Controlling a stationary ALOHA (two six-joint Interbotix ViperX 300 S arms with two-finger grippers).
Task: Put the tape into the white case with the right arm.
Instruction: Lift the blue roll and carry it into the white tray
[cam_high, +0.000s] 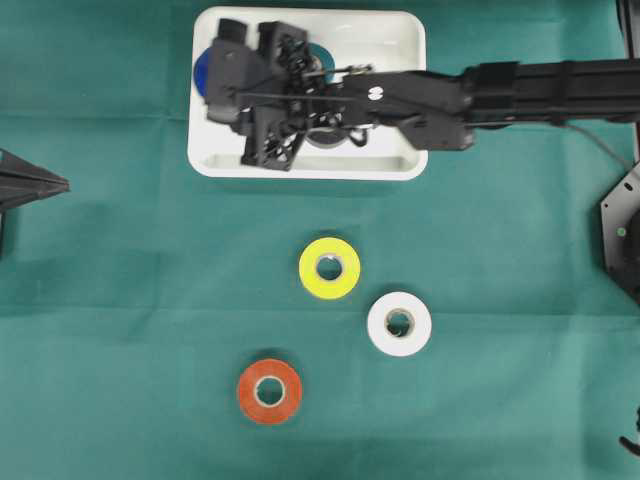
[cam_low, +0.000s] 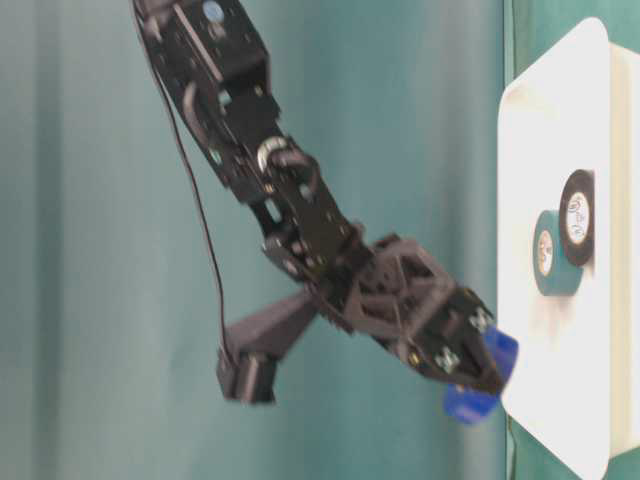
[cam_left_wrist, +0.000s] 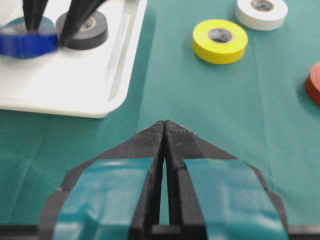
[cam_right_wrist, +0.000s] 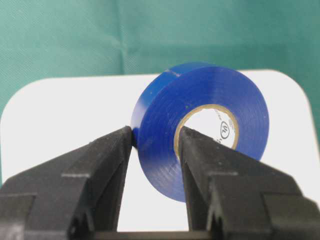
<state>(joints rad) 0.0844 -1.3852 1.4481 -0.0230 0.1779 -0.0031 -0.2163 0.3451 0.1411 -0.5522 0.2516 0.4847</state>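
My left gripper (cam_high: 62, 184) rests at the left edge of the green cloth (cam_high: 120, 300), its pointed black fingers (cam_left_wrist: 150, 145) pressed together on nothing, their ribbed tips meeting in a thin seam and teal patches on their flat sides. Next comes the white case (cam_high: 400, 165), smooth glossy plastic with rounded corners and a raised rim. My right gripper (cam_right_wrist: 155, 145) is over its left end, clenched on the blue tape (cam_right_wrist: 200, 135): one matte black finger (cam_right_wrist: 105, 155) sits against the roll's outer face, the other goes through its pale cardboard core, and the slick ring stands on edge between them above the case floor. Deeper in the case lie a black roll (cam_left_wrist: 82, 30) and a teal roll (cam_low: 548, 255), touching. On the cloth below the case, well apart, lie three flat rings: orange roll (cam_high: 269, 391), yellow roll (cam_high: 329, 268), white roll (cam_high: 399, 323).
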